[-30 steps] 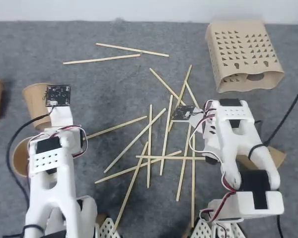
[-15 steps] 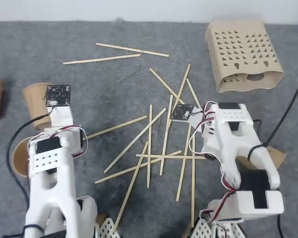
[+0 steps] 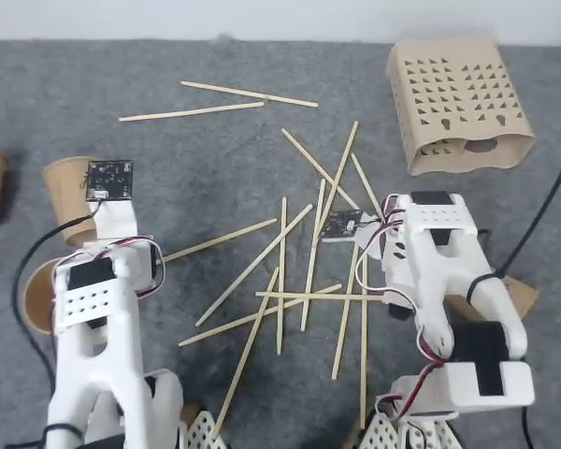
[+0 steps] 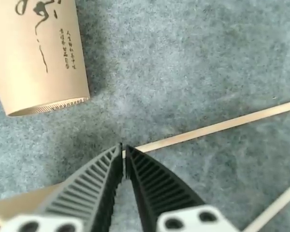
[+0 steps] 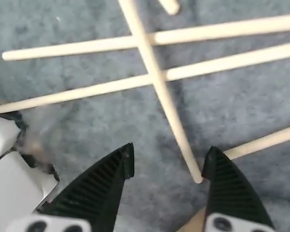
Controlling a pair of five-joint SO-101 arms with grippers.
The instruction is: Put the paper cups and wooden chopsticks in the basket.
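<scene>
While right tool point(image 5: 170, 155) gapes over crossed chopsticks point(image 5: 157, 79), basket point(image 3: 458, 94) at far right corner

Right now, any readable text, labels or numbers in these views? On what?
Paper cup: dark brush-style lettering, cut off at the picture's edge, not readable.
Same cup: a small column of characters beside that lettering, too small to read.
Basket: punched holes, no text.
Chopsticks: no marks.

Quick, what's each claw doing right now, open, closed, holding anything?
Left claw: closed, gripping nothing, tips beside the end of a chopstick.
Right claw: open, empty, over crossed chopsticks.
</scene>
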